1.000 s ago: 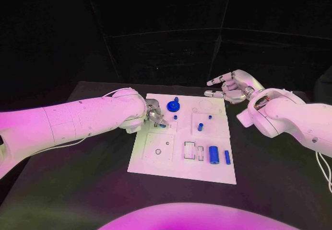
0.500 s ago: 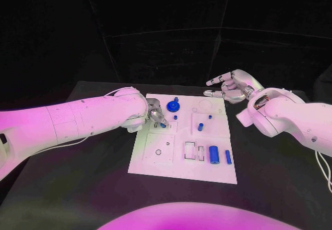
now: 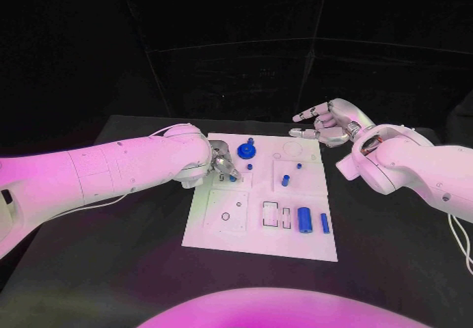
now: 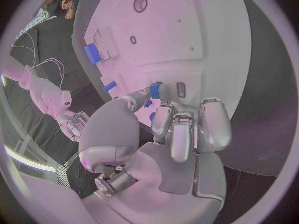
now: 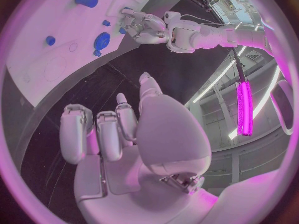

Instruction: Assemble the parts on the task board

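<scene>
Task board (image 3: 258, 225): white plate lying mid-table on the black table (image 3: 118, 260). Left hand (image 3: 221, 162): hovering over the board's upper left, thumb and a fingertip pinching a small blue part (image 4: 155, 90). Right hand (image 3: 330, 121): hanging beyond the board's far right corner, fingers loosely curled, apart, gripping nothing. Blue cylinder (image 3: 305, 219): lying at the board's lower right.

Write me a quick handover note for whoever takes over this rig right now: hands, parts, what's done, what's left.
Left hand: over the task board, fingers pinching a small blue part.
Right hand: raised off the board's far right corner, fingers curled, holding nothing.
Parts: blue round knob at the far end, blue peg mid-board, blue cylinder and thin blue bar lying near the right edge.
Done: cannot tell.
Left: seat the pinched part, then place the loose pieces.
</scene>
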You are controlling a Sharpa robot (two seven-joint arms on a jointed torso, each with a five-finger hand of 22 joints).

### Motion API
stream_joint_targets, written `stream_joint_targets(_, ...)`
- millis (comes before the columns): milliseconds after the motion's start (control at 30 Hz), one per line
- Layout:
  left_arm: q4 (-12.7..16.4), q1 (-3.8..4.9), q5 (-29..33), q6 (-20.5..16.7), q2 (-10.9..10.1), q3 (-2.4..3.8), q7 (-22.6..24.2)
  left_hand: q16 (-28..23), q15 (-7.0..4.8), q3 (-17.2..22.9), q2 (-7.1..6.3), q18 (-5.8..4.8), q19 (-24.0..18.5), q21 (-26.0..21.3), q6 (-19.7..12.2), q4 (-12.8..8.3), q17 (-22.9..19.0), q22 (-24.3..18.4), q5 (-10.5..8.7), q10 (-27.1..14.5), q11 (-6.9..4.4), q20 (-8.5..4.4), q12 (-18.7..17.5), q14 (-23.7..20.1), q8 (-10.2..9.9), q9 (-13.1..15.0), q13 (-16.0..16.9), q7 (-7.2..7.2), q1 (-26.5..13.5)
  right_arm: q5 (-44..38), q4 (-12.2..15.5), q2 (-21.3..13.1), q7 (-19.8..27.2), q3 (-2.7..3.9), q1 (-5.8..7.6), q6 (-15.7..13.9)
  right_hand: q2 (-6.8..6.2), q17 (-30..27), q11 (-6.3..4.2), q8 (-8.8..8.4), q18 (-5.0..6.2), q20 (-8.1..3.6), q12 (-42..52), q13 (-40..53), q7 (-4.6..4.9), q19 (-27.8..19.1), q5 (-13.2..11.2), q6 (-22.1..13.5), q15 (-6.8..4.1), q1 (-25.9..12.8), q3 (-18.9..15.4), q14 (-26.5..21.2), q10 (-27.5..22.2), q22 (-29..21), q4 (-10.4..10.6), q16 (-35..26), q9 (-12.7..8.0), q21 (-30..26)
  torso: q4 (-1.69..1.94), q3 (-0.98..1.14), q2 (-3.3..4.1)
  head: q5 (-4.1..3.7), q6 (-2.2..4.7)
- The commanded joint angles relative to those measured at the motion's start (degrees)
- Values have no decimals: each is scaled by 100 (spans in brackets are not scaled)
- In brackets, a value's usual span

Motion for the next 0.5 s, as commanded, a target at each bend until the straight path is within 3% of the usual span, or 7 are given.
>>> stream_joint_targets(33, 10, -6, -9, 118, 17, -3, -23, 36, -28, -43, 33, -43, 60, 51, 63, 68, 1509, 32, -1, 63, -2, 7, 59, 606, -24, -10, 43, -2, -103, 12, 2, 7, 16, 3, 11, 51, 20, 794, 6, 18, 21, 12, -33, -8, 6, -42, 31, 33, -31, -45, -32, 427, -55, -20, 5, -24, 5, -29, 7, -1, -1, 2, -2)
stream_joint_targets(400, -37, -6, -9, 92, 44, -2, -34, 36, -33, -82, 67, -51, 82, 79, 103, 145, 1509, 76, 1, 104, -10, 2, 112, 606, -30, -16, 126, -10, -212, 12, -9, 19, 20, 3, 11, 49, 22, 787, 6, 17, 23, 11, -39, -15, 6, -47, 38, 32, -32, -56, -42, 425, -60, -29, 9, -29, 4, -33, 2, -2, -1, -4, 0)
stream_joint_targets(500, -65, -5, -9, 92, 51, -2, -41, 36, -32, -203, 20, -54, 89, 85, 140, 239, 1509, 90, -20, 115, -7, 1, 121, 606, -29, -18, 141, -6, -363, 12, -13, 23, 22, 3, 11, 47, 22, 784, 7, 16, 24, 11, -44, -20, 6, -51, 40, 30, -32, -64, -49, 424, -63, -37, 12, -31, 3, -37, 3, -1, -1, -3, -3)
